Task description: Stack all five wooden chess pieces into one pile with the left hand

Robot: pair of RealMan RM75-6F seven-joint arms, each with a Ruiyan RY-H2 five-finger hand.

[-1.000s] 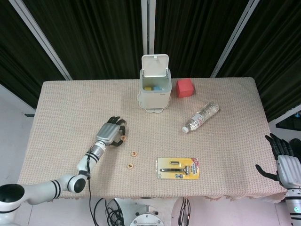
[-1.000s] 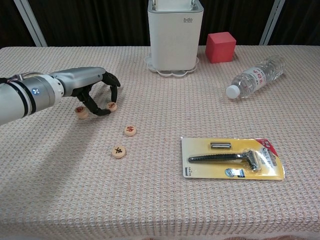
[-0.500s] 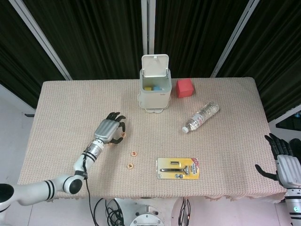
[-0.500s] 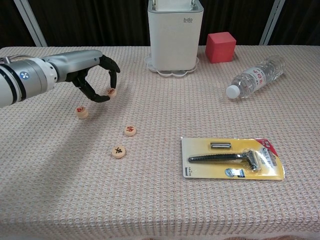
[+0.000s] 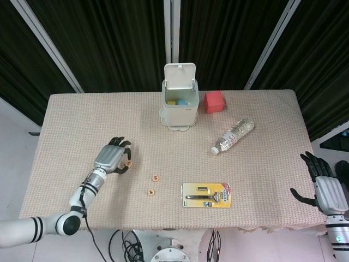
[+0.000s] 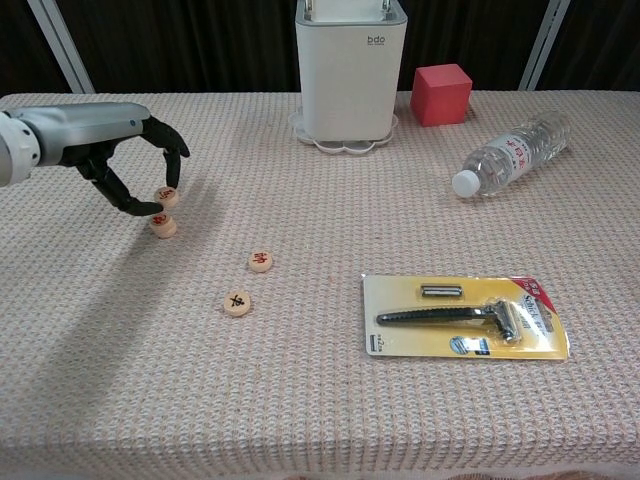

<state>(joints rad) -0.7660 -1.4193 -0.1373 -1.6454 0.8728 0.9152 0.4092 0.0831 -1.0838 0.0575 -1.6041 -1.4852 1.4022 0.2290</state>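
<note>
I pinch one small round wooden chess piece with a red mark [image 6: 167, 195] between thumb and a fingertip of my left hand [image 6: 128, 176], holding it just above the pale wooden stack [image 6: 163, 226] on the woven beige tablecloth [image 6: 330, 400]. I judge this piece is about to be set down, not yet released. The stack looks more than one piece tall, though I cannot tell how many it holds. Two loose wooden discs remain well apart from it: a red-marked one [image 6: 260, 260] and a dark-marked one [image 6: 237, 302] nearer the front edge, so I reckon the task is roughly half done.

The chest view shows the gap between the held piece and the stack; the head view hides the stack under my left hand [image 5: 112, 159]. Only the head view shows my right hand [image 5: 323, 184], fingers spread and holding nothing, off the table's right edge.
</note>
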